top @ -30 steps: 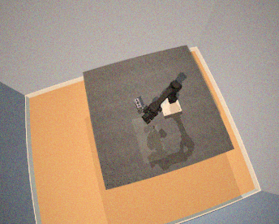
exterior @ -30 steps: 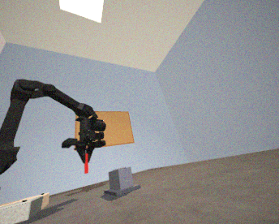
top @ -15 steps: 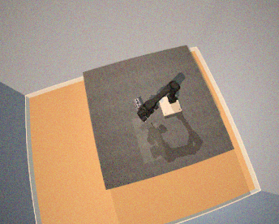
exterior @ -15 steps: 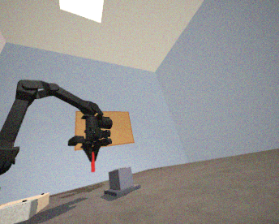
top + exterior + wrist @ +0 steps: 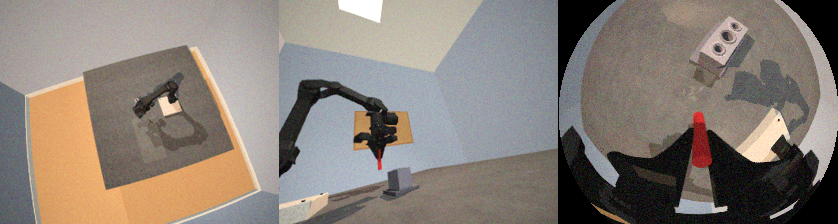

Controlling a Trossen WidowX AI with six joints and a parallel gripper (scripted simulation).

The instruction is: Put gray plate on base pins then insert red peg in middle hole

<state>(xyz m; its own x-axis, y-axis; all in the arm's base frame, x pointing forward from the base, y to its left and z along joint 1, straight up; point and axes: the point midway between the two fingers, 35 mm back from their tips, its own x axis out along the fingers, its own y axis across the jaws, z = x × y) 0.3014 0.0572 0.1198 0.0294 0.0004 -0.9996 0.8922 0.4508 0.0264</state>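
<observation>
The red peg (image 5: 379, 165) (image 5: 701, 145) points downward between the fingertips. My gripper (image 5: 379, 155) (image 5: 699, 132) is shut on it and holds it in the air, above and to one side of the gray plate. The thick gray plate (image 5: 400, 178) (image 5: 709, 54) appears to lie flat on the base (image 5: 397, 192) (image 5: 695, 60). Its three holes face up in the wrist view, and the middle one has no peg in it. The pins cannot be made out clearly. In the top view the arm covers most of the plate and hides the peg.
A cream slab (image 5: 169, 106) (image 5: 309, 205) (image 5: 760, 137) lies beside the arm's foot, off to the right in the wrist view. The arm's shadow falls over the dark mat (image 5: 118, 162). Orange flooring (image 5: 65, 154) surrounds part of the mat.
</observation>
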